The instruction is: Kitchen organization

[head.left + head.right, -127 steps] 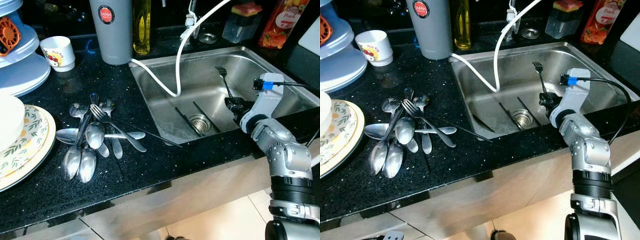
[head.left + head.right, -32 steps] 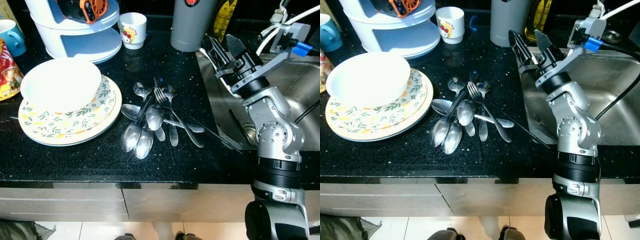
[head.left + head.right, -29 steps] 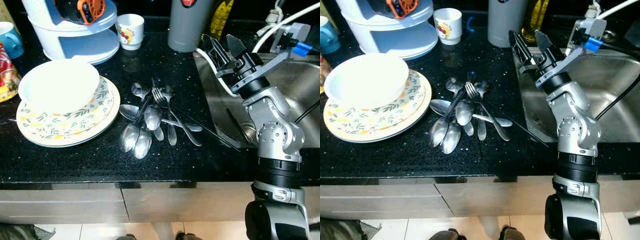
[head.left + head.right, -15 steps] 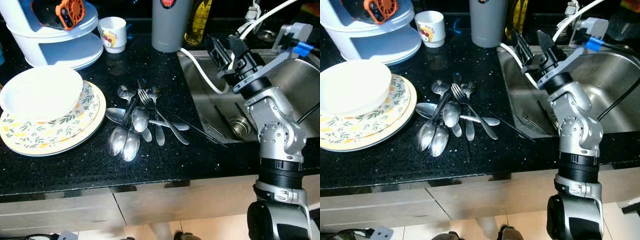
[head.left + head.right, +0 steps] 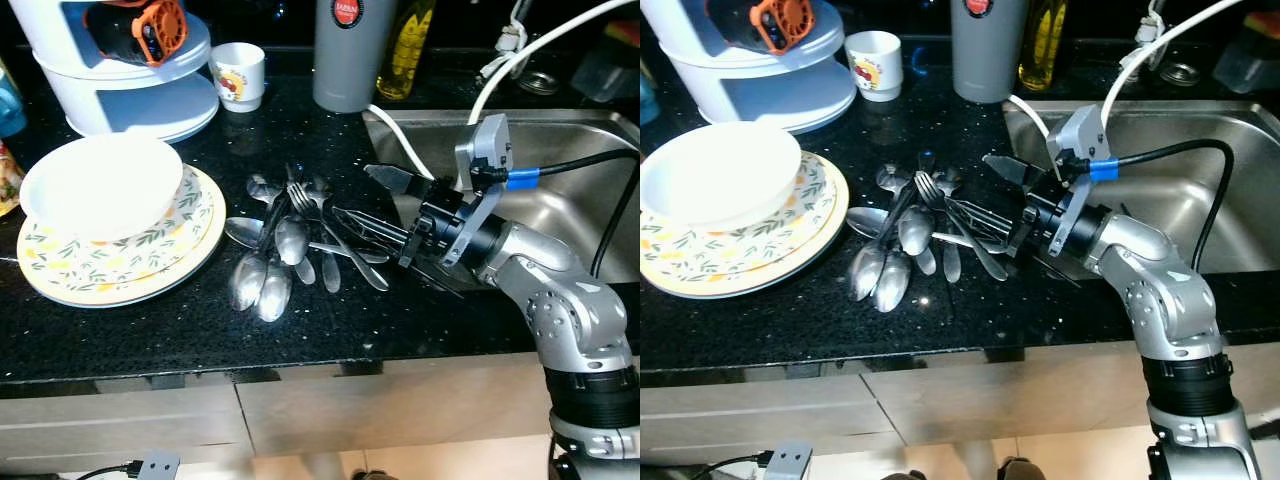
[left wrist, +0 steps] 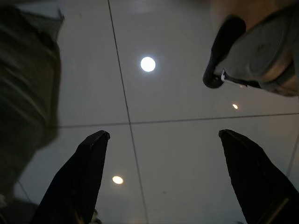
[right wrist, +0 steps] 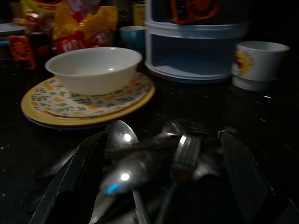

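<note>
A heap of spoons and forks (image 5: 290, 240) lies on the black desk (image 5: 150, 320), between the stacked plates (image 5: 120, 250) with a white bowl (image 5: 100, 185) and the sink (image 5: 560, 150). The right claw (image 5: 370, 205) reaches low over the heap's sink-side edge — fingers apart, gripping nothing. The left claw (image 6: 163, 172) hangs spread above the tiled floor (image 6: 177, 93).

Right arm (image 5: 560, 300) reaches toward 9 o'clock, low and near level, wrist bent; right gripper (image 5: 375, 205) spread wide. Left gripper (image 6: 163, 182) hangs with fingers apart, pointing down.
</note>
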### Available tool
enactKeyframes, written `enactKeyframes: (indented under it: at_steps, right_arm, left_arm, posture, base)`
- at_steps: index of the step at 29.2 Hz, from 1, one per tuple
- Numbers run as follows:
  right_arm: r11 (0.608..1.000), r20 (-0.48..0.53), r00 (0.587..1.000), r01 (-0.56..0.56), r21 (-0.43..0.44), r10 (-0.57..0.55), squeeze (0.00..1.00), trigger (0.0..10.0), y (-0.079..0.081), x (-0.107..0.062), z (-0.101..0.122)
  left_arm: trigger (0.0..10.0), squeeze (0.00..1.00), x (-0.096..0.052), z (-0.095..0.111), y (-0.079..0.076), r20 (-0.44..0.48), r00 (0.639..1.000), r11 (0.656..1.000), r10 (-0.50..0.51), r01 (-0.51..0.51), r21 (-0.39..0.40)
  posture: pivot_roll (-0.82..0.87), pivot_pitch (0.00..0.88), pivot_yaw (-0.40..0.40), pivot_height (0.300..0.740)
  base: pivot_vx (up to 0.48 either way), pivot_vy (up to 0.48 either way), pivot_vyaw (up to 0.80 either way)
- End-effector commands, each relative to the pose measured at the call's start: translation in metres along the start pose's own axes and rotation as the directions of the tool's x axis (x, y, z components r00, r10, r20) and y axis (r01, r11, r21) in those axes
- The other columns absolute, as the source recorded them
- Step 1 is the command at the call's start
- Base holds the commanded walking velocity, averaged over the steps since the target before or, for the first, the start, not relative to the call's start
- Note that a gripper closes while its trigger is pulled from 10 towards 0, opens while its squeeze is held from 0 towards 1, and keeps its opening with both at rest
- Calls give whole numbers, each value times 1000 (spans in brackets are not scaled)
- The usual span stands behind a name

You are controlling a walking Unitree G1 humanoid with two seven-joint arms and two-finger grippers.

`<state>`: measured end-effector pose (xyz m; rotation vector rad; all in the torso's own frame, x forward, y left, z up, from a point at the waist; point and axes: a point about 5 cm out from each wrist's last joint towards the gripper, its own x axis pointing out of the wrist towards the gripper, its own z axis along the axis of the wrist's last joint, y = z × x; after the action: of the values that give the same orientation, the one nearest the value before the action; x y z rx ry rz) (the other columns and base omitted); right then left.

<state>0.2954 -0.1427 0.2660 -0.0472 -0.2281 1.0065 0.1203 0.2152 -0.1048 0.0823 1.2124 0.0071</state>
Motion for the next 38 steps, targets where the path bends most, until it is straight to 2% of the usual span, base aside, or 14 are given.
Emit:
enactKeyframes:
  at_steps: [1, 8, 13, 18, 22, 25, 29, 32, 38]
  right_arm:
    - [1000, -6, 1000, -21, 10, 21, 0, 10000, 5, 0, -2]
    - [999, -12, 1000, -25, 24, 25, 0, 10000, 8, -1, -4]
    - [999, 48, 999, 17, 47, -20, 0, 10000, 4, 0, 1]
    - [998, 61, 997, 36, 54, -39, 0, 10000, 2, 0, 2]
    - [988, 106, 984, 134, 81, -142, 0, 10000, -9, 1, 5]
    - [986, 116, 982, 141, 84, -150, 0, 10000, -10, 1, 6]
    - [956, 192, 942, 249, 152, -276, 0, 10000, -24, 1, 13]
    - [950, 216, 931, 259, 175, -294, 0, 10000, -26, 0, 16]
    - [944, 242, 920, 264, 196, -307, 0, 10000, -28, -1, 19]
  left_arm:
    - [10000, 0, -1, -12, 1, -38, 999, 1000, -17, 16, -18]
    - [10000, 0, -1, -11, 0, -32, 999, 998, -43, 42, -37]
    - [10000, 0, -1, -10, -2, -36, 997, 998, -62, 61, -33]
    - [10000, 0, -1, -10, -2, -40, 997, 998, -64, 63, -25]
    - [10000, 0, -1, -11, -3, -43, 996, 997, -74, 73, -25]
    - [10000, 0, -1, -12, -3, -43, 996, 997, -76, 74, -26]
    - [10000, 0, -1, -12, -6, -48, 994, 995, -97, 96, -29]
    - [10000, 0, -1, -12, -6, -47, 996, 997, -82, 82, -16]
    - [10000, 0, -1, -11, -6, -42, 996, 997, -75, 74, -20]
  posture:
    - [17, 108, -12, 740]
    - [18, 109, -11, 740]
    - [18, 110, -11, 740]
    - [16, 108, -11, 740]
    - [14, 107, -13, 740]
    - [15, 105, -14, 740]
    - [11, 100, -16, 740]
    - [10, 101, -15, 740]
    - [11, 104, -15, 740]
  base:
    - [0, 0, 769]
    - [0, 0, 755]
    - [0, 0, 748]
    - [0, 0, 733]
    - [0, 0, 600]
    - [0, 0, 171]
    - [0, -443, 0]
    - [0, -441, 363]
    - [0, 0, 716]
